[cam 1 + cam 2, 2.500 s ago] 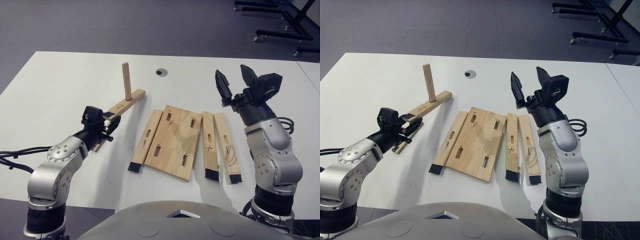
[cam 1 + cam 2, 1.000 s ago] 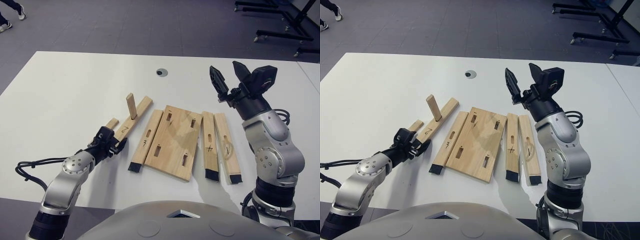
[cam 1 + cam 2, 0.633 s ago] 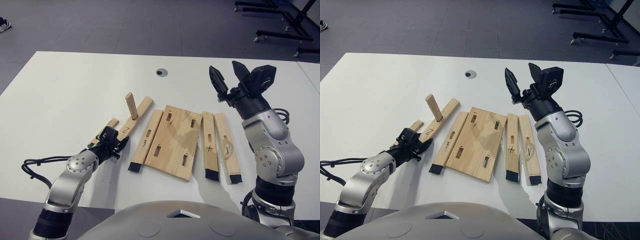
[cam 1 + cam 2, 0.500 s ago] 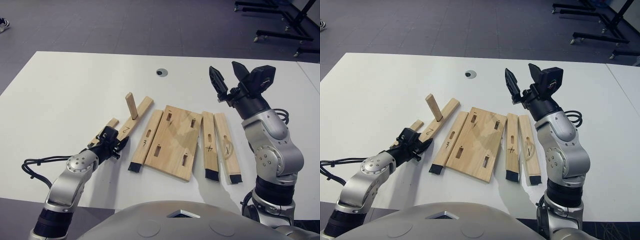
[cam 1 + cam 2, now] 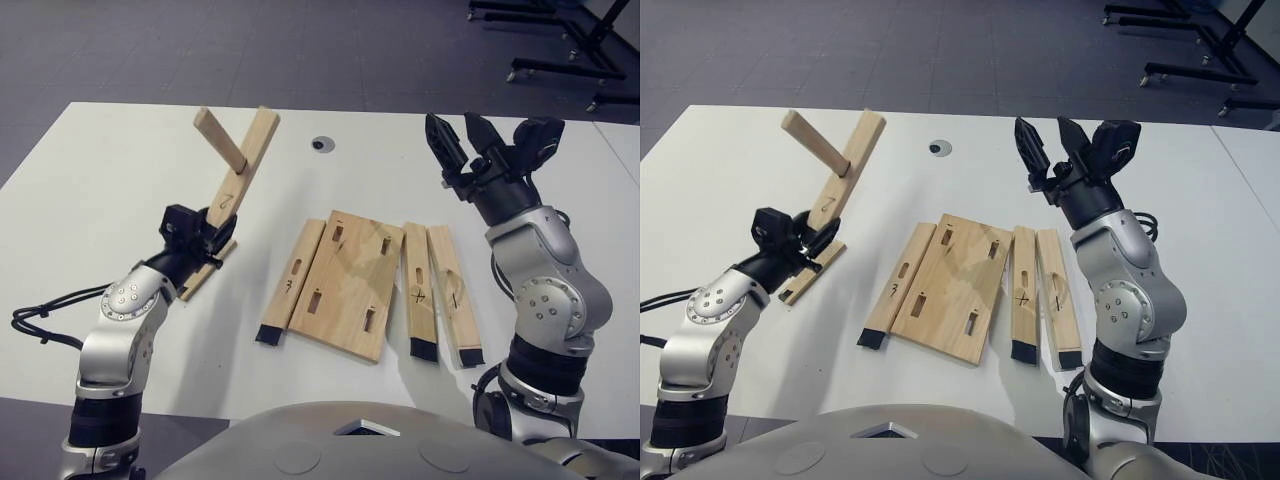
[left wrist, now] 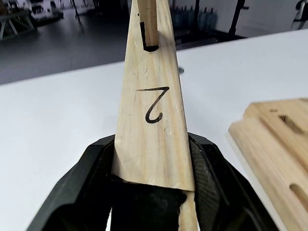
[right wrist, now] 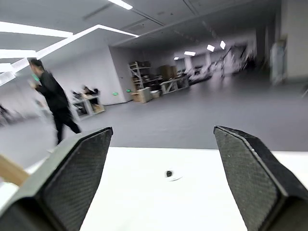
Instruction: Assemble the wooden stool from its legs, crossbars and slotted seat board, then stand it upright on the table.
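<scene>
**Left arm holding leg 2 with crossbar fitted; right arm standing by**

Your left gripper (image 5: 210, 240) is clenched on the lower end of the flat pale wooden leg marked "2" (image 5: 240, 170). The leg is raised off the white table (image 5: 120, 160) and slopes upward and away from the robot. A short wooden crossbar (image 5: 220, 138) passes through the slot near its middle. Gripping at the bottom end appears deliberate, since it leaves the slot and crossbar free for the next joint.

A second plain wooden strip (image 5: 800, 283) lies flat on the table just below the left gripper. It is probably a crossbar awaiting use.

Your right gripper (image 5: 452, 135) is held high beyond the far ends of the flat parts. Its fingers are spread wide and it grasps nothing. This position looks like a standby, clear of the parts yet close enough to take the free end of the crossbar.

The rectangular slotted wooden seat board (image 5: 348, 283) lies flat at mid-table, slots facing up. One black-tipped wooden leg (image 5: 293, 278) lies just beside its left edge. Two more black-tipped legs (image 5: 419, 288) (image 5: 453, 290) lie side by side at its right. None of these is joined to anything.

Judge the assembly as early: one crossbar seated in one leg, with the remaining legs and the seat board not yet fitted.
</scene>
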Controlling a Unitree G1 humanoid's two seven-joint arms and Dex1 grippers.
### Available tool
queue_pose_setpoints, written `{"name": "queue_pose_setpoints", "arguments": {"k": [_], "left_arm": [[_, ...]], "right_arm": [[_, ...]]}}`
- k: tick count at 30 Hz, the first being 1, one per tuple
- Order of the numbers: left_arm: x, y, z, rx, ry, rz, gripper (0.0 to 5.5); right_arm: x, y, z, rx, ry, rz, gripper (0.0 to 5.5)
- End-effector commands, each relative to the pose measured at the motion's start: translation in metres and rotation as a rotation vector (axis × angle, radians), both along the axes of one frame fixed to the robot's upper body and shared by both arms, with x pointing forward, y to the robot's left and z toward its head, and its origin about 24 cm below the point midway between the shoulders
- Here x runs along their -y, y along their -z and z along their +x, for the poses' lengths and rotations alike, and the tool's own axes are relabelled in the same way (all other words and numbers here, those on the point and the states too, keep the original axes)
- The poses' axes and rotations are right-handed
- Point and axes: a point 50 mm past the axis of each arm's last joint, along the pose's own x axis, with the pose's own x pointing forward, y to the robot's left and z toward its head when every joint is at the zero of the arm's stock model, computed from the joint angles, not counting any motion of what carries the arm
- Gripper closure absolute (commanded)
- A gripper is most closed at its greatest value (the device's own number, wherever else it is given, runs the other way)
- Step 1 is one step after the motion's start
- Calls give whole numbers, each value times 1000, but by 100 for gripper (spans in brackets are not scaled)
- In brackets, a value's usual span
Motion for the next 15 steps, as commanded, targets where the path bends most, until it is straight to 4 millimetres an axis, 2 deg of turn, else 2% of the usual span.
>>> {"name": "queue_pose_setpoints", "arguments": {"k": [1,3,5,7,10,15], "left_arm": [[21,-34,8,173,133,-37,349],[29,-44,7,219,216,-24,349],[36,-53,5,215,302,-120,349],[40,-56,2,139,372,-294,349],[52,-59,-8,-4,515,-556,349],[60,-63,-22,-178,708,-819,349]], "right_arm": [[-19,-5,2,-116,-154,229,161],[-27,-8,3,-154,-204,299,161],[-31,-12,4,-166,-241,340,161],[-32,-16,3,-137,-273,335,161],[-30,-25,-8,-11,-413,330,161],[-28,-26,-18,77,-600,403,161]]}}
